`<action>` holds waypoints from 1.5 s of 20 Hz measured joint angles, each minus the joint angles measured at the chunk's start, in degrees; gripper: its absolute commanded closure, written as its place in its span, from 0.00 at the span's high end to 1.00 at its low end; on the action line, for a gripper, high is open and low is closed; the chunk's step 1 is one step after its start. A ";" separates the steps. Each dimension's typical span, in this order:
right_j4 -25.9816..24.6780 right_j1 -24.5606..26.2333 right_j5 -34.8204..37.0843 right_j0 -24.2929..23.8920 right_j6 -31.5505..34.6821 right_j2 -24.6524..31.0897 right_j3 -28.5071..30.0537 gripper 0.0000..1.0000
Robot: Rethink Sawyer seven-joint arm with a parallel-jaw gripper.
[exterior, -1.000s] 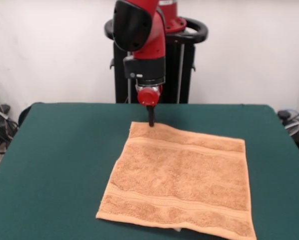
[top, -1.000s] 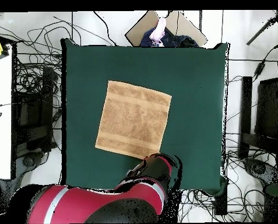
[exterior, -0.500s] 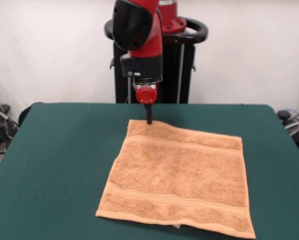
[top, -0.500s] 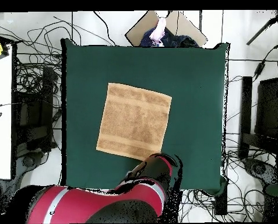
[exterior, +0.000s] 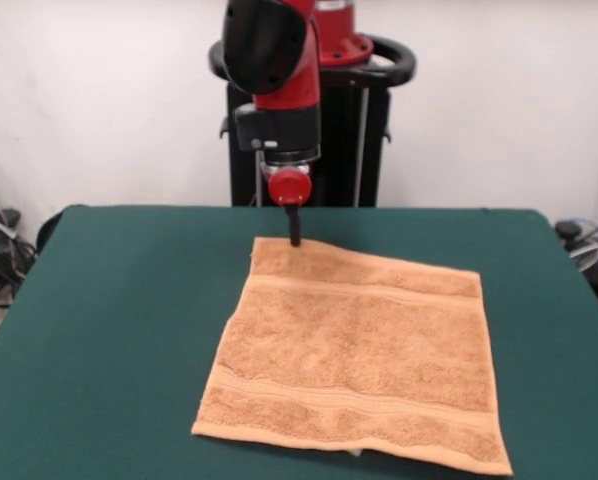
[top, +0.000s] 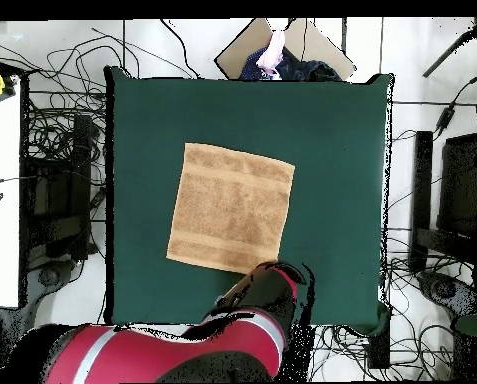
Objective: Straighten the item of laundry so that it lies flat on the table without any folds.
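The item of laundry [exterior: 354, 355], an orange-tan towel with two woven bands, lies spread almost flat in the middle of the green table [exterior: 119, 300]. In the overhead view the item of laundry [top: 230, 208] is a slightly turned square on the table [top: 332, 150]. My gripper [exterior: 295, 238] stands upright at the towel's far edge near its far left corner, its dark fingers together and pinching that edge. From above, the red arm [top: 262, 305] hides the gripper and the towel corner beneath it.
A small pale bit [exterior: 354, 453] peeks out from under the towel's near edge. A pale pink cloth shows beyond the table's edge in the overhead view. Cables [top: 62, 150] and stands lie on the floor around the table.
The gripper has shifted slightly left and away in the front view, and the towel's far edge has gone with it, drawing the cloth a little flatter.
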 measured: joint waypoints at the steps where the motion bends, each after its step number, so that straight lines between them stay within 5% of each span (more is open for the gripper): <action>1: -0.22 -0.18 0.00 0.00 0.00 0.00 -0.14 0.00; 30: -4.32 -1.37 -0.01 -2.16 0.00 0.00 -3.12 0.00</action>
